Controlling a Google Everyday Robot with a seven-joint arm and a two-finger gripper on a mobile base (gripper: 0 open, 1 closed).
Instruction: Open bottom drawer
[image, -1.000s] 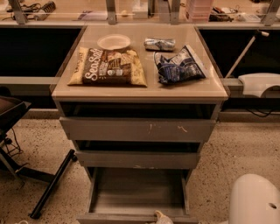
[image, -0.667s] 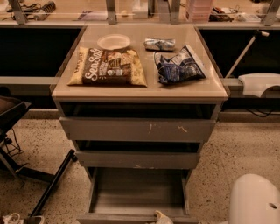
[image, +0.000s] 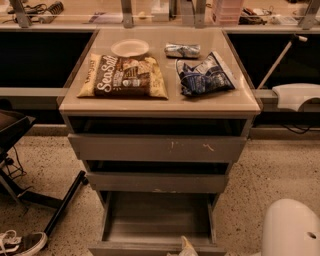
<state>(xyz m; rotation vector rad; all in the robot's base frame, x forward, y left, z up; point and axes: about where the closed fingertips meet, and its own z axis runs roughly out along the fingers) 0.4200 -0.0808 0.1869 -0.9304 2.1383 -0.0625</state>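
- A speckled terrazzo floor (image: 260, 180) runs under a grey drawer cabinet with a smooth beige top (image: 170, 102), which stands in front of a long counter.
- On that top lie 4 things: a brown "Sea Salt" chip bag (image: 124, 76) at the left, a round white paper plate (image: 130, 48) just behind it, a small silver-blue drink can (image: 182, 50) at the back right, and a crumpled blue chip bag (image: 205, 75) in front of the can.
- Of the 3 stacked fronts, the tall grey scratched front (image: 155, 148) is uppermost and the mid-sized grey front (image: 155, 182) is below it.
- The bottom drawer (image: 155, 220) stands far open, its shallow grey tray in plain sight.
- The pale gripper (image: 187, 248) peeks in at the lower edge, at the drawer's front lip; I cannot tell whether it is open or closed, or holding anything.
- A rounded white robot shell (image: 290, 230) fills the lower right corner.
- A black chair leg (image: 62, 210) and a dark sneaker (image: 22, 242) lie at the left.
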